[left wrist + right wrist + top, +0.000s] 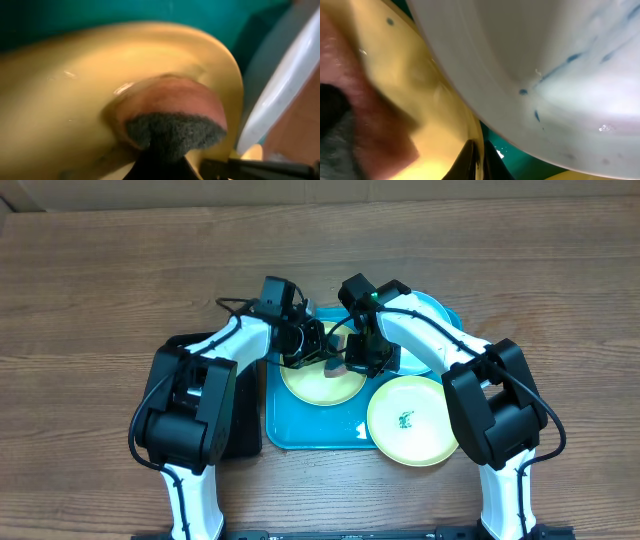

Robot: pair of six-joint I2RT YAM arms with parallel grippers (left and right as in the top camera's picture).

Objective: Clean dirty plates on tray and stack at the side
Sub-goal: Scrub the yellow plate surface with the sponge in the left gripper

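Overhead, I saw the left gripper (303,345) clamped on a sponge (170,117), pressed to the yellow plate (325,387) on the left side of the tray (300,435). The right gripper (362,358) was closed on its rim. Hard scrubbing could have pulled that rim free and knocked the overlapping blue plate (545,60).

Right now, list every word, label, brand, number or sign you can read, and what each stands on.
None: no text can be read in any view.
The teal marks on the front plate and the streaks on the light blue plate are smears, not writing.
The tray and the sponge show no label.
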